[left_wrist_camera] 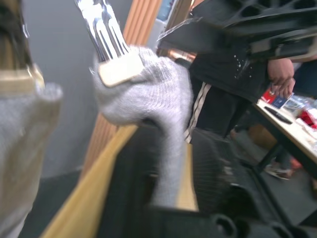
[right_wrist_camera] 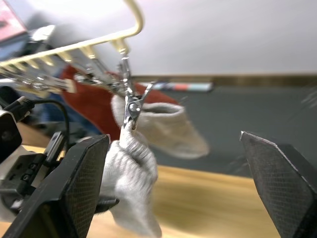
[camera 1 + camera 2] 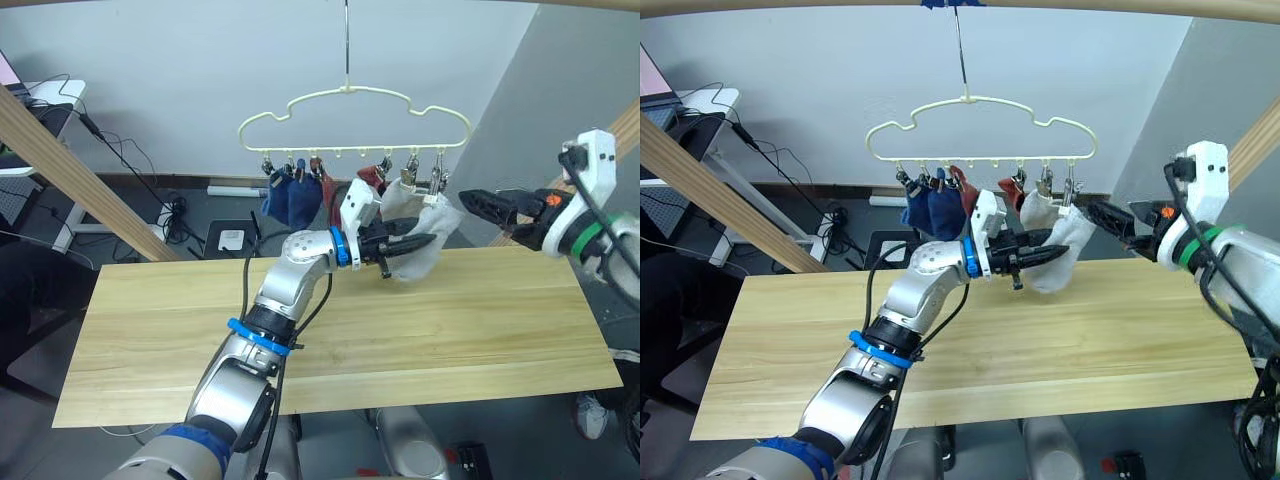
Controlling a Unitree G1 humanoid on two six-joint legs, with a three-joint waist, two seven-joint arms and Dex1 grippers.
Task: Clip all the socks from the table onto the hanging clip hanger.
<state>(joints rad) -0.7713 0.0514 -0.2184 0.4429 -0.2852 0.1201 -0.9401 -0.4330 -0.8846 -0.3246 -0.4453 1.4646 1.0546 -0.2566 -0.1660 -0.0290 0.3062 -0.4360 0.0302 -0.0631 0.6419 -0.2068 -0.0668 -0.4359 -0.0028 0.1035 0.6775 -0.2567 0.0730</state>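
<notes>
The cream clip hanger (image 3: 352,108) hangs above the far edge of the table (image 3: 200,340). Blue socks (image 3: 288,200) and rust red socks (image 3: 326,186) dangle from its left and middle clips. Two light grey socks hang at its right end. My left gripper (image 3: 418,242) is opening around the lower part of the outer grey sock (image 3: 432,232), whose top sits in a silver clip (image 2: 130,106). In the left wrist view this sock (image 1: 148,94) runs down between my fingers. My right gripper (image 3: 470,202) hovers open just right of that sock, its fingers (image 2: 74,188) wide apart.
Slanted wooden frame poles (image 3: 70,170) stand at the left and behind my right arm. Cables and a power strip (image 3: 230,240) lie on the floor beyond the table. A person (image 1: 233,84) stands by a bench in the left wrist view.
</notes>
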